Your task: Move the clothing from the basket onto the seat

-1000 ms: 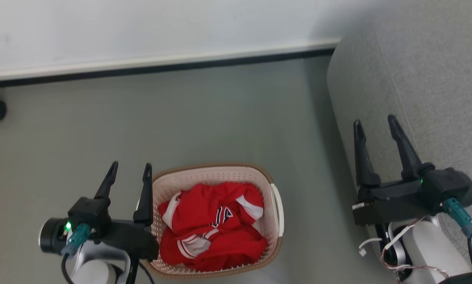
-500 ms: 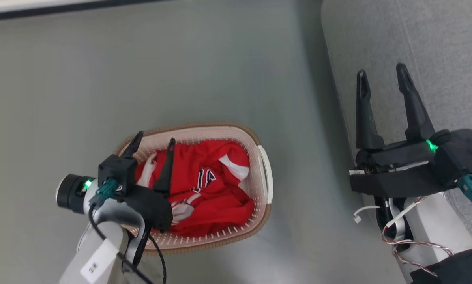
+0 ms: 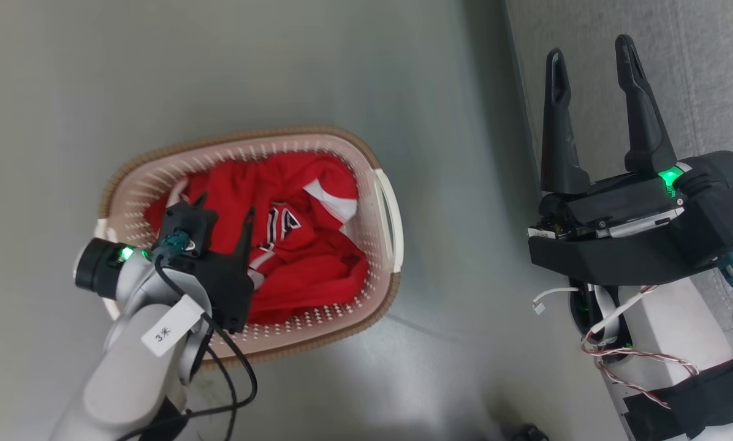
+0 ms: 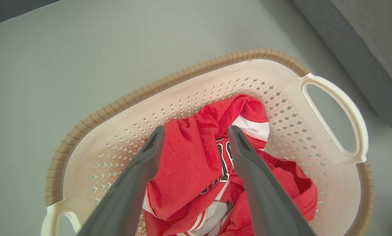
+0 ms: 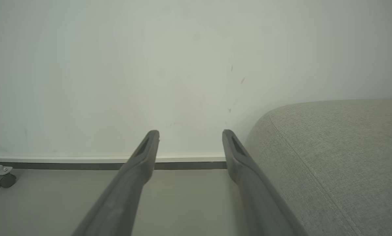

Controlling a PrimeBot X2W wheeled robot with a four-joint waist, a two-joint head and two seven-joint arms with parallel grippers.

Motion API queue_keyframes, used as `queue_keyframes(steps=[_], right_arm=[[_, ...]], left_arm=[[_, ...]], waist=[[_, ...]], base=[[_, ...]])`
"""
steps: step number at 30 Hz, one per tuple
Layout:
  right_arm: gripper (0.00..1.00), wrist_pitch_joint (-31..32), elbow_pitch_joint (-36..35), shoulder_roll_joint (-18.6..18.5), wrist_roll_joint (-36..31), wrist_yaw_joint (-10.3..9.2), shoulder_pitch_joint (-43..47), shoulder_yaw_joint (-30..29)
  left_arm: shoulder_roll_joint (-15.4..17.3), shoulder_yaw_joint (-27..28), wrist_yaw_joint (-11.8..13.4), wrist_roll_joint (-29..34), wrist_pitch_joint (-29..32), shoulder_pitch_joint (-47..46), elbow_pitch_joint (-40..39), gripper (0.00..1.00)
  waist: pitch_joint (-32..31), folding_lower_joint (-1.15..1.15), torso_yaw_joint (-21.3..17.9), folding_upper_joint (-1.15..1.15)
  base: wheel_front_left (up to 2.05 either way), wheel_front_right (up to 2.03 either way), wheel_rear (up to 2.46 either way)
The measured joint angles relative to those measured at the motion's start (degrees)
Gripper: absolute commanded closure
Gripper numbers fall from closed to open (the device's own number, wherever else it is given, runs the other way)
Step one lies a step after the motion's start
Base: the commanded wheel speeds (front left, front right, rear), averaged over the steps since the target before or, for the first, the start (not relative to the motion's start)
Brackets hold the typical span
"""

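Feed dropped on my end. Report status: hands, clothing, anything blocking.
Left hand open above the clothing in the basket, nothing gripped. Right hand open, empty, beside the seat. Nothing in the way.

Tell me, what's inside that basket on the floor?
Crumpled red clothing with white trim and dark lettering lies in the basket. Anything beneath the pile is covered.
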Motion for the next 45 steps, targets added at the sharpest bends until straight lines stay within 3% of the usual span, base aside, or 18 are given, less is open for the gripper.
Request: queue_keyframes(steps=[19, 26, 27, 28, 29, 36, 45], right_arm=[[0.00, 0.0, -0.1, 2.4, 0.0, -0.19, -1.3, 1.6], [0.00, 0.0, 0.0, 2.6, 0.0, -0.20, -1.4, 1.7], [0.00, 0.0, 0.2, 2.7, 0.0, -0.20, -1.4, 1.7], [0.00, 0.0, 0.3, 2.7, 0.0, -0.20, -1.4, 1.7], [0.00, 0.0, 0.4, 2.7, 0.0, -0.20, -1.4, 1.7], [0.00, 0.0, 1.1, 2.9, 0.0, -0.30, -2.1, 1.6], [0.00, 0.0, 3.0, 3.0, -0.1, -0.41, -2.2, 1.3]], left_arm=[[2.8, -1.8, -1.0, 2.9, 4.0, -6.6, 13.9, 0.00], [3.0, -1.9, 0.5, 4.4, 5.6, -9.2, 18.6, 0.00], [2.9, -1.9, 0.7, 4.5, 5.6, -9.5, 19.1, 0.45], [2.9, -1.9, 0.9, 4.6, 5.7, -9.7, 19.7, 0.68], [2.9, -2.0, 1.1, 4.7, 5.7, -9.9, 20.1, 1.00], [2.2, -2.4, 1.4, 5.2, 5.5, -11.7, 22.6, 1.00], [-1.4, -0.9, 1.5, 2.9, 2.3, -11.6, 25.1, 1.00]], waist=[[9.1, 0.00, -5.2, 0.00], [11.0, 0.00, -6.7, 0.00], [11.2, 0.00, -6.8, 0.00], [11.3, 0.00, -6.9, 0.00], [11.4, 0.00, -7.0, -0.01], [11.4, -0.01, -6.8, -0.01], [9.2, -0.01, -5.5, -0.02]], base=[[0.00, 0.00, 0.00], [0.00, 0.00, 0.00], [0.00, 0.00, 0.00], [0.00, 0.00, 0.00], [0.00, 0.00, 0.00], [0.00, 0.00, 0.00], [0.00, 0.00, 0.00]])
